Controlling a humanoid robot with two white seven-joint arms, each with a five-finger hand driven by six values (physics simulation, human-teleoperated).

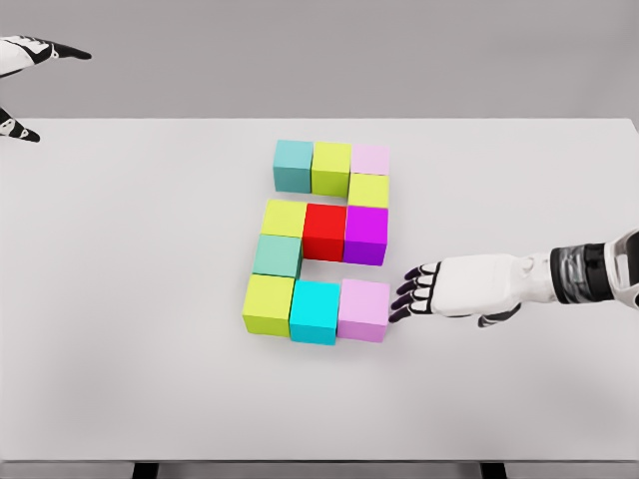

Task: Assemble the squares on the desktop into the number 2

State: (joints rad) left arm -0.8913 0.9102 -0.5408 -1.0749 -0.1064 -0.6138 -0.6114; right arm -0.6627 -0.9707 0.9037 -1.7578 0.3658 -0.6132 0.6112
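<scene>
- While eleven coloured cubes sit packed near the middle of the white table (pixel 120 299), they already read as a blocky figure 2: a teal cube (pixel 294 165), an olive cube (pixel 331 167) and a pale pink cube (pixel 370 159) across the top, a yellow-green cube (pixel 368 190) dropping down the right side.
- Across the middle run a yellow cube (pixel 284 218), a red cube (pixel 324 231) and a purple cube (pixel 365 234); a green cube (pixel 277 255) steps down on the left.
- Along the base lie a lime cube (pixel 268 304), a cyan cube (pixel 316 311) and a pink cube (pixel 363 309).
- Just beside that pink cube, the right hand (pixel 454 290) rests flat, fingers loosely spread, gripping nothing; whether the fingertips touch it cannot be told.
- At the far upper left, the left hand (pixel 30 55) hangs with fingers extended, well apart.
- Any careless sideways drag by the right hand risks nudging the pink cube and skewing the bottom row.
</scene>
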